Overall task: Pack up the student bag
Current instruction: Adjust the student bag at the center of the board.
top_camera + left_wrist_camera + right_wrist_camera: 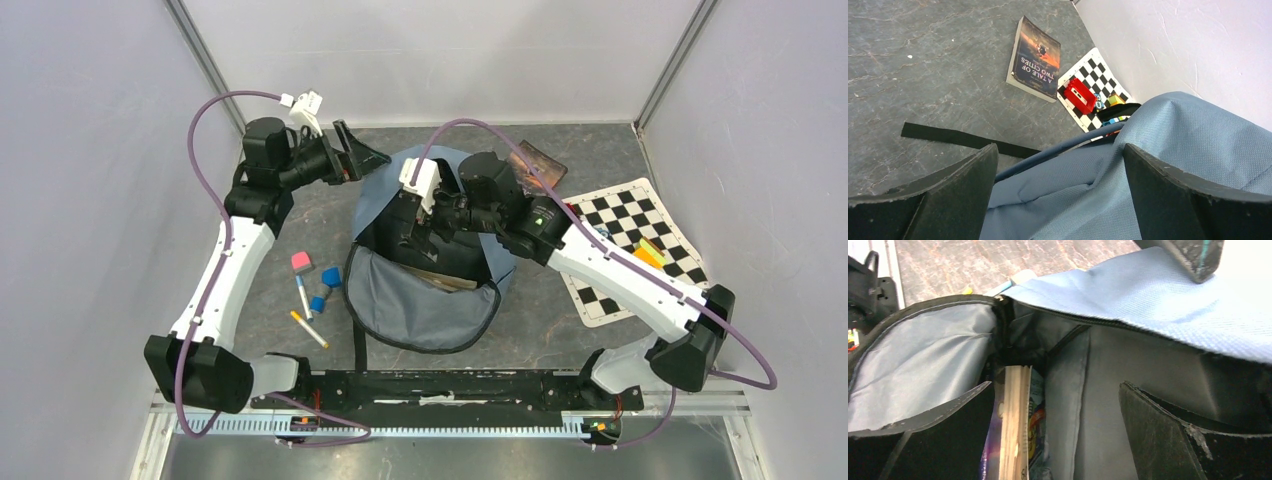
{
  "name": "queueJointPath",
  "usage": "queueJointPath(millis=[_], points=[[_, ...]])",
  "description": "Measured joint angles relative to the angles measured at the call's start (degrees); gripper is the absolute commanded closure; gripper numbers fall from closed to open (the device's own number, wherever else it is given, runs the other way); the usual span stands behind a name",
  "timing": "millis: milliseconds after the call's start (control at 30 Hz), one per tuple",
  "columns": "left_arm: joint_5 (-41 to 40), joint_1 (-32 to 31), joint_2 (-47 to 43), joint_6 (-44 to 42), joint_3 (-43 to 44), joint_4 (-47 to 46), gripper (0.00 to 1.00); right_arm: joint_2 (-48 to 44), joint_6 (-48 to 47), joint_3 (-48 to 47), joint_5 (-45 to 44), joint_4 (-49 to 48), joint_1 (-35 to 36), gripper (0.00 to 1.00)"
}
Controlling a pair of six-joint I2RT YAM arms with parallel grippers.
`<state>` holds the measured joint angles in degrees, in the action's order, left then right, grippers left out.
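While poised inside the student bag (425, 290), lying unzipped mid counter (560, 340), spreads right tool (1055, 392) wide and empty near a stowed book (1017, 425). Hangs left tool (1060, 150) likewise parted, gripping nothing, over the bag's upper fabric. Risks snagging the lining (1148, 360) on withdrawal, or tipping the book, given tight clearance.

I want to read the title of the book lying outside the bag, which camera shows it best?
The left wrist view: the book lies fully in sight, title A Tale of Two Cities legible. Top external shows only part, behind the right arm. Right wrist misses it.
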<state>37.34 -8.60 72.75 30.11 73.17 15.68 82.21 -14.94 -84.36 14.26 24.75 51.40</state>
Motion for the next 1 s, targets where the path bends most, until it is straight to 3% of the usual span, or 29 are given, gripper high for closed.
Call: queueJointPath(millis=[267,500,733,1000], points=[[-1.64,-0.92,0.00,-0.44,0.28,0.02,0.00,-3.19,1.14,4.59,2.38,0.42,1.99,0.02],[-3.15,-1.27,0.02,-0.50,0.37,0.13,0.00,-3.96,0.90,5.57,2.51,5.42,8.94,0.02],[-4.42,-1.40,0.02,-1.07,1.68,1.20,0.00,-4.63,3.58,-7.37,3.52,6.47,10.93,0.02],[-7.08,-1.49,-0.39,-1.07,6.08,3.54,0.00,-7.45,4.76,-18.23,-8.72,1.46,9.53,0.02]])
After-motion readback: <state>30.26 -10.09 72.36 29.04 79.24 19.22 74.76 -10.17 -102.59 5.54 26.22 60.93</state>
